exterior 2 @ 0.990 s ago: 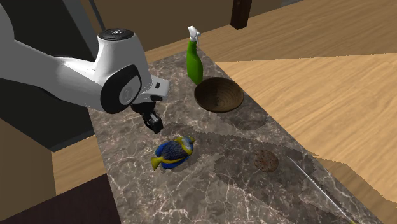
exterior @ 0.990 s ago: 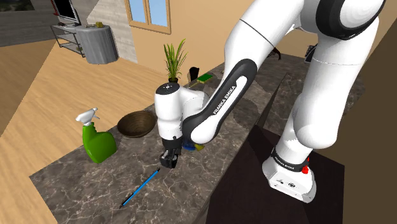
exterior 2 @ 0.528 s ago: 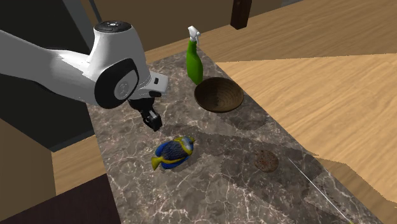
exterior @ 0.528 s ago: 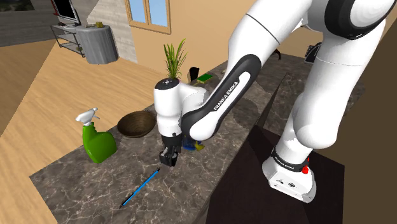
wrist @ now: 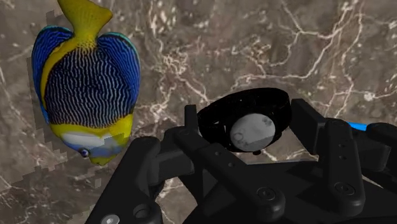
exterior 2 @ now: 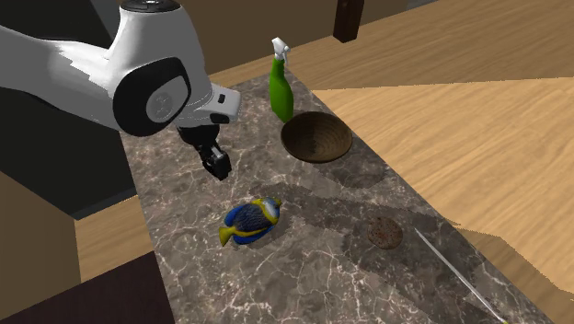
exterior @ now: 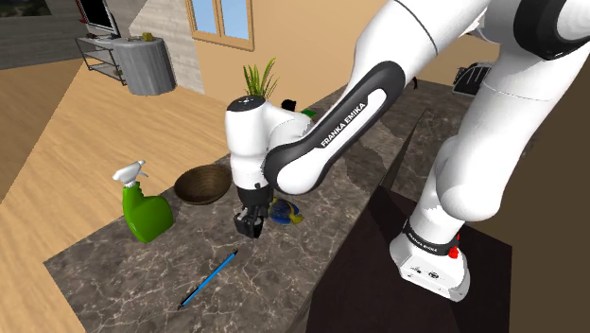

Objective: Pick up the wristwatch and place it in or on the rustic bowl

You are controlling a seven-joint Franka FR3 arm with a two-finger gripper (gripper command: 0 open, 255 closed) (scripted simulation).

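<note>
Black-strapped, grey-faced wristwatch (wrist: 251, 130) is pinched in your black two-finger gripper (wrist: 245, 124)

Fingers are closed snug on its strap, over the dark marble counter (exterior: 123, 274) near the stand-side edge, just beside the blue-and-yellow striped toy fish (wrist: 89, 83). The brown woven bowl (exterior 2: 316, 136) sits well apart, by the opposite edge.

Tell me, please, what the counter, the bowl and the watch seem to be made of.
Counter: dark brown marble-like stone, going by its white veining. Bowl: brown and matte with a finely textured inside, perhaps woven fibre or rough wood. Watch: matte black strap, possibly rubber or plastic; pale grey dial, material unclear.
</note>
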